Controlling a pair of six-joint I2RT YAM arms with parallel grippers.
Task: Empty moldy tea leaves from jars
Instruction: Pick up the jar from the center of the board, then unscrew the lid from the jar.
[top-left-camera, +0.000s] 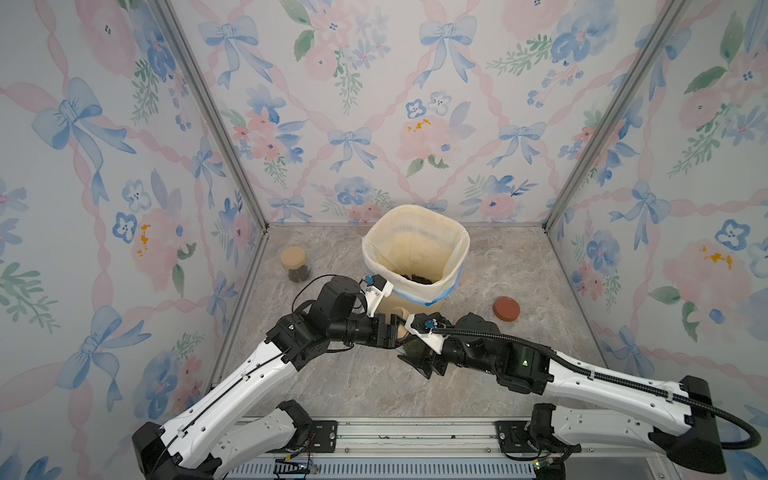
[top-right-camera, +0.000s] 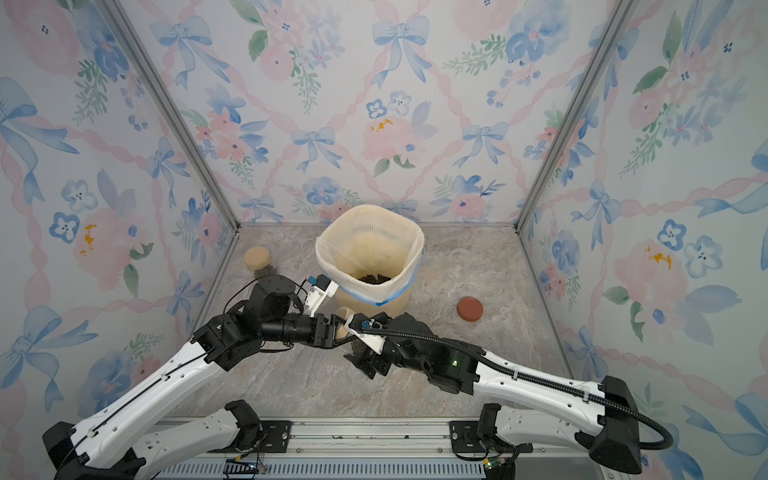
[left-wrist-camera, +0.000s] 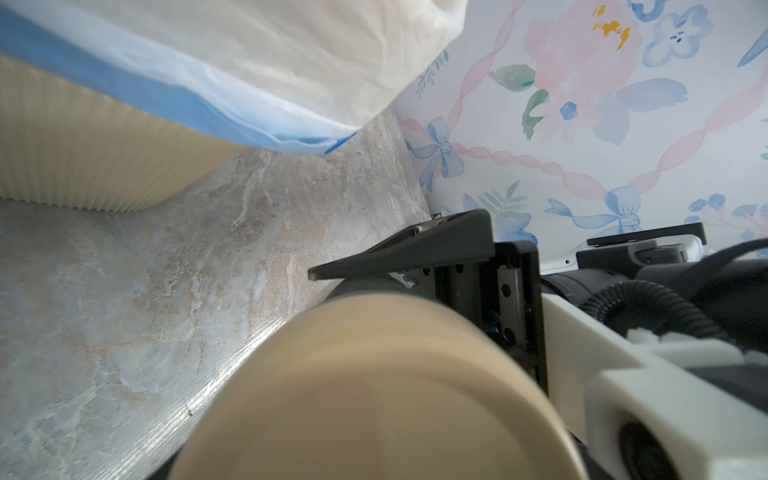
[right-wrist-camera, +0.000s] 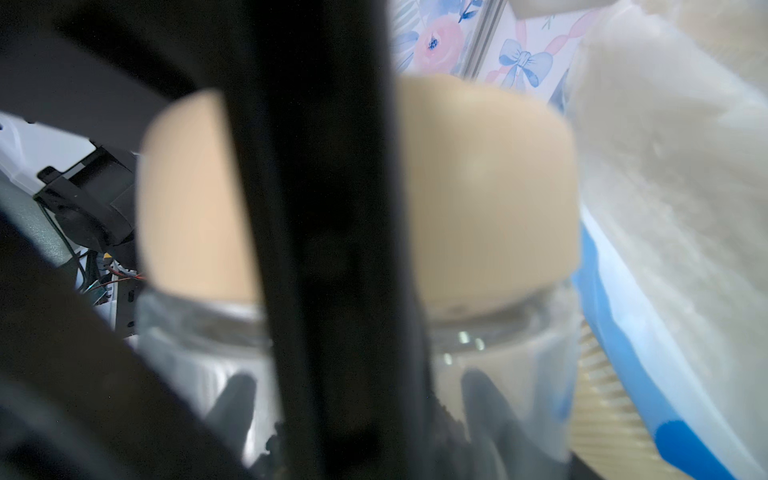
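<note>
The ribbed bin (top-left-camera: 415, 226) stands at the back of the tabletop (top-left-camera: 332, 374). In front of it, the right claw (top-left-camera: 415, 359) flanks a jar (right-wrist-camera: 498, 374), though I cannot tell whether it grips. The left claw (top-left-camera: 395, 330) clamps the tan lid (left-wrist-camera: 374, 395). Dark moldy tea leaves (top-left-camera: 415, 277) lie in the bin's bottom.

bin (left-wrist-camera: 83, 166) cream, ribbed | jar lid (left-wrist-camera: 374, 386) tan | loose lid (top-left-camera: 506, 309) reddish-brown | tabletop (top-left-camera: 353, 386) grey, marbled

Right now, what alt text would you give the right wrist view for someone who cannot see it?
Blurred close-up of a clear glass jar topped by a tan lid, with a dark gripper finger crossing in front. Dark tea leaves sit inside, and the cream bin's white liner stands alongside.
</note>
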